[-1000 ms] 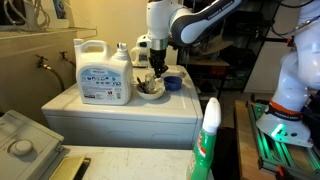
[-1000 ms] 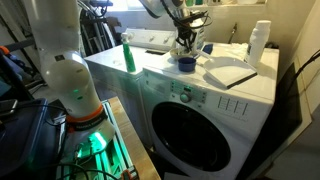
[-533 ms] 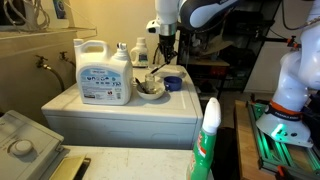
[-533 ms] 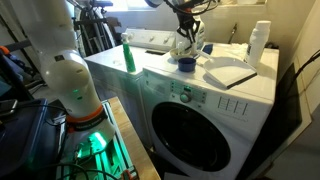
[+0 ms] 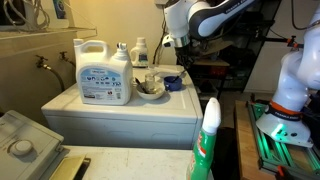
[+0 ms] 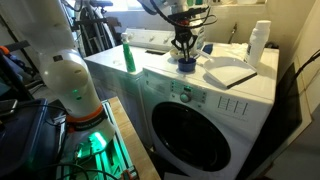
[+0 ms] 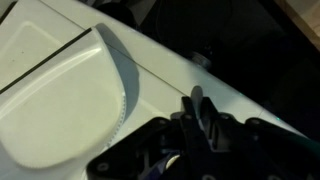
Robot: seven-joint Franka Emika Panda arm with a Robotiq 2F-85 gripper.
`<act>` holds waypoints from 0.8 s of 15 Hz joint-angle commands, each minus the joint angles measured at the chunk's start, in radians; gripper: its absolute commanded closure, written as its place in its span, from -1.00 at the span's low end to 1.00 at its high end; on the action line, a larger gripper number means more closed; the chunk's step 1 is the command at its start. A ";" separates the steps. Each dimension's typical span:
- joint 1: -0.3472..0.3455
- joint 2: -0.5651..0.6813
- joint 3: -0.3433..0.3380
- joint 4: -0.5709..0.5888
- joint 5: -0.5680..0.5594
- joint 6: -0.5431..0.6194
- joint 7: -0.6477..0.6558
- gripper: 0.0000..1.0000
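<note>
My gripper (image 5: 171,56) hangs over the white washer top (image 5: 110,108), just above a small blue cup (image 5: 173,82) and beside a bowl (image 5: 150,88). In an exterior view the gripper (image 6: 184,52) points down at a tilt over the blue cup (image 6: 186,66). In the wrist view the fingers (image 7: 197,112) are pressed together on a thin grey utensil tip (image 7: 195,96). What the utensil is stays unclear. A white dustpan fills the left of the wrist view.
A large white detergent jug (image 5: 104,72) and a small bottle (image 5: 140,50) stand behind the bowl. The white dustpan (image 6: 230,72) and a white bottle (image 6: 260,42) are also on the washer. A green spray bottle (image 5: 208,140) stands in the foreground.
The gripper has risen out of the bowl and moved sideways to a spot above the blue cup. Its fingers stay closed.
</note>
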 commanded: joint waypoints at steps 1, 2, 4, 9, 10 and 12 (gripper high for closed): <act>-0.008 -0.020 -0.009 -0.056 0.059 0.048 0.021 0.93; -0.007 -0.012 -0.009 -0.057 0.076 0.063 0.022 0.93; -0.005 0.000 -0.006 -0.054 0.103 0.104 0.032 0.93; -0.007 0.004 -0.008 -0.054 0.136 0.171 0.070 0.09; -0.008 -0.002 -0.010 -0.055 0.131 0.173 0.089 -0.05; -0.013 -0.038 -0.016 -0.065 0.140 0.193 0.145 -0.36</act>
